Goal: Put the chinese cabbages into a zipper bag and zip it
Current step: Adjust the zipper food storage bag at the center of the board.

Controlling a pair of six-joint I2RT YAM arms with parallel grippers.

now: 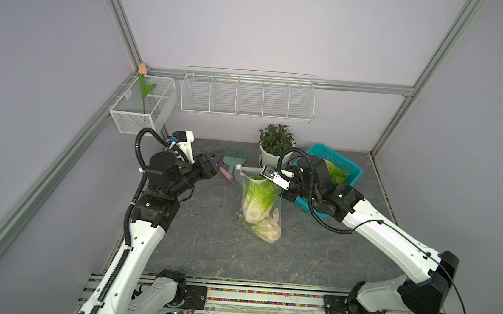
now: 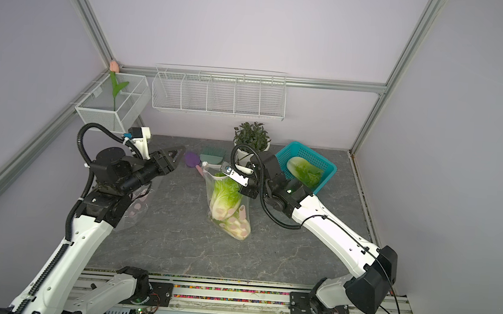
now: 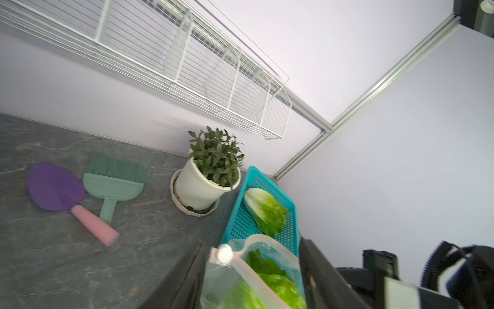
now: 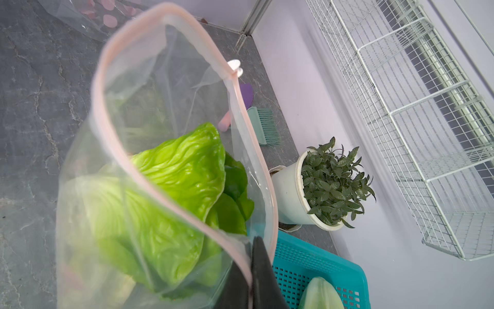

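So the zipper bag is standing upright mid-worktop, mouth gaping, with two cabbages stuffed inside. The right fingers are pinched together on its pink rim, at the end away from the white slider. The left fingers are spread apart, holding nothing, near the slider end. The third cabbage lies in the teal basket beside the potted plant.

The clear zipper bag with pink spots stands up on the grey table, and its mouth is open. Two chinese cabbages, light green with white bottoms, are inside it. A third cabbage lies on its side in the blue basket.
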